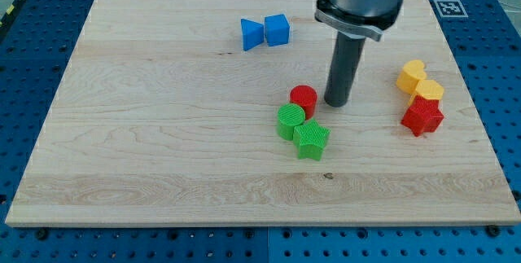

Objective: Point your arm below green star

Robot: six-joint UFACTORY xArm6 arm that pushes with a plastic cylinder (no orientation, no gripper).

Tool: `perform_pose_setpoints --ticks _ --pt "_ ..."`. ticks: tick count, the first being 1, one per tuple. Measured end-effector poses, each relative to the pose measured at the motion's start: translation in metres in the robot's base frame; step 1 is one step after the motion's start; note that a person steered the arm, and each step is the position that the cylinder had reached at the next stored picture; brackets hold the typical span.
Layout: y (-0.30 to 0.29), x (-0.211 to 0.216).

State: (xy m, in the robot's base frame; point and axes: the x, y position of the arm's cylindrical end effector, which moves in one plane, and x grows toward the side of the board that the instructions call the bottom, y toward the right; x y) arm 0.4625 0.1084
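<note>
On the wooden worktop (163, 149), a blue triangle (251, 34) and blue cube (278, 30) sit up and left of my tip (338, 103). A green cylinder (290, 122) touches the green star (311, 140), which lies just below-left of my tip. A red cylinder (304, 99) stands just left of it. To the right are two yellow blocks (412, 76) (429, 92) and a red star (422, 116). There is no pincer, only a bare rod holding nothing.

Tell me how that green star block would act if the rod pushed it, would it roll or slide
The green star would probably slide rather than roll, since it lies flat and low on the wooden board. Its points may make it spin if pushed off-centre. It touches the green cylinder, so that would likely get shoved too. My tip sits above and right.
</note>
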Motion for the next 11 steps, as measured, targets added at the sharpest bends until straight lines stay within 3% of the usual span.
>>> perform_pose_setpoints --ticks 4,6,11 --pt "0.037 0.021" --pt "0.047 0.091" --pt "-0.043 0.102"
